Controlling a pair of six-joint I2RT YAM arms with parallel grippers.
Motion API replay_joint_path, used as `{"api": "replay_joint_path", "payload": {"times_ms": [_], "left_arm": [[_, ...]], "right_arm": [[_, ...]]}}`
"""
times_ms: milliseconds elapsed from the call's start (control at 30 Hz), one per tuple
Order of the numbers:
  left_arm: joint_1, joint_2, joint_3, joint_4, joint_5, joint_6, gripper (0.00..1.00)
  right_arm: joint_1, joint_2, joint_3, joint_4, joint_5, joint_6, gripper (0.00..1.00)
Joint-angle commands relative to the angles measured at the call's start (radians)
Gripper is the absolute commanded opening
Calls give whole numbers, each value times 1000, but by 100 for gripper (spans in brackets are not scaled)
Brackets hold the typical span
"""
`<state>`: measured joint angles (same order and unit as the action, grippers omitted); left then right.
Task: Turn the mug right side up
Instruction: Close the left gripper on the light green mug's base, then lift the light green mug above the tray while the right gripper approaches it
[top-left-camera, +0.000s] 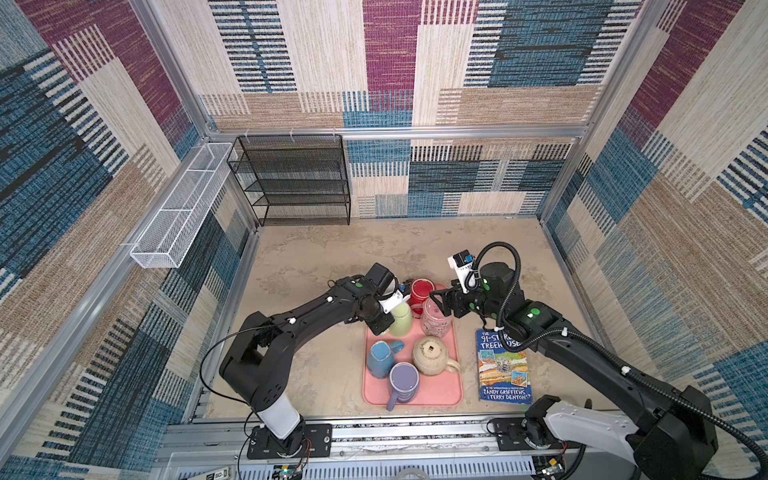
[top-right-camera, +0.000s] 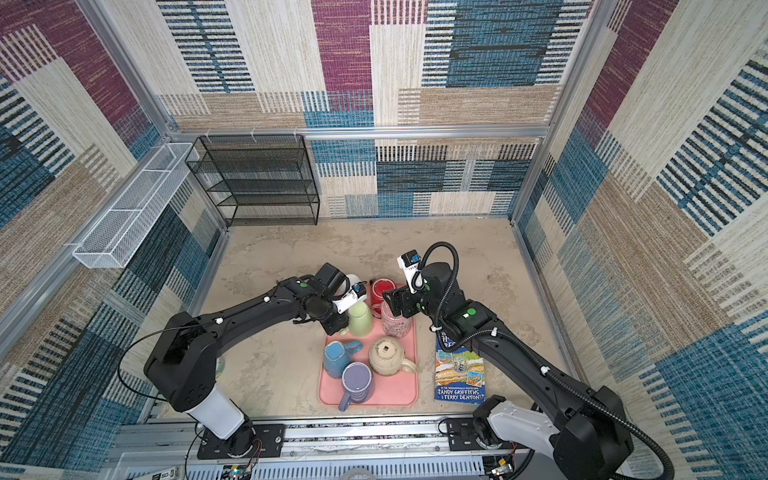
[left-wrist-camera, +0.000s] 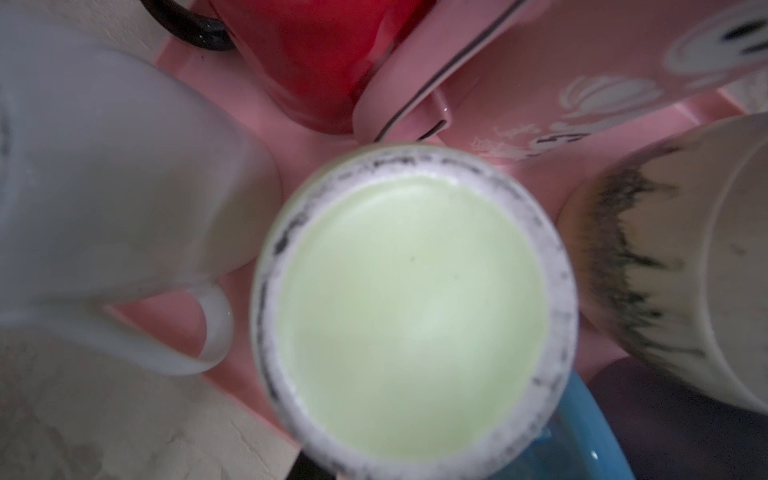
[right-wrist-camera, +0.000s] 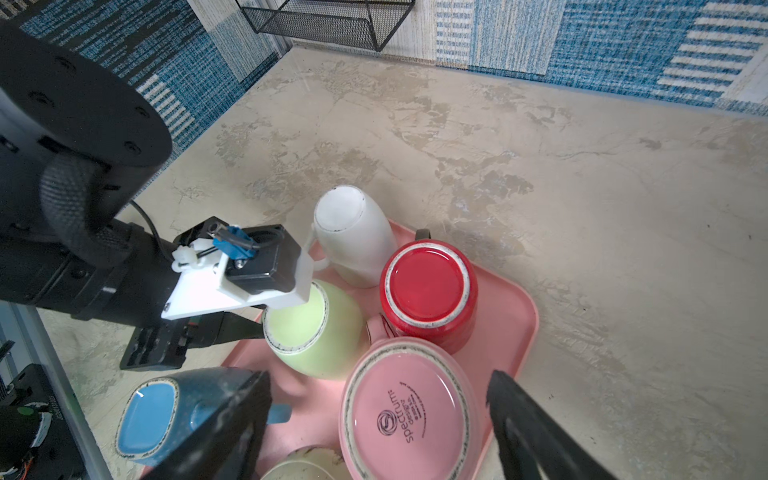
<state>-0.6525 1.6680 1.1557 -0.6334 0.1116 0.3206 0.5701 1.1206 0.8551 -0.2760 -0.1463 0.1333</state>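
At the far end of the pink plastic tray (right-wrist-camera: 507, 316), the pale green ceramic mug (right-wrist-camera: 316, 332) sits base up with the left tool (right-wrist-camera: 249, 328) right against its side; whether that tool grips it cannot be told. The right tool (right-wrist-camera: 380, 376) hangs wide open above an upside-down pink mug (right-wrist-camera: 411, 419), holding nothing.

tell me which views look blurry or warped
Left wrist view: soft; the base of the green mug fills it out of focus, the white mug smears. Right wrist view: mugs crisp, print on the pink mug readable, only the right claw is dark and blurred. Both top views: sharp, but wide-angle splays the walls.
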Motion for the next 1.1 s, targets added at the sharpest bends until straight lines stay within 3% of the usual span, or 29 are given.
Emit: {"api": "replay_joint_path", "payload": {"times_ms": [0,533,767,1067], "left_arm": [[1,8,8,1,7,23,26],[0,-5,-20,38,16,-9,0],[-13,-43,-45,100,-61,-69,0],[-13,-108,-24,76,7,-134,0]], "right_arm": [[3,2,1,18,4,4,84],[5,1,1,17,6,5,84],[4,0,-2,24,-4,8,84],[4,-47,-5,34,-29,10,84]]}}
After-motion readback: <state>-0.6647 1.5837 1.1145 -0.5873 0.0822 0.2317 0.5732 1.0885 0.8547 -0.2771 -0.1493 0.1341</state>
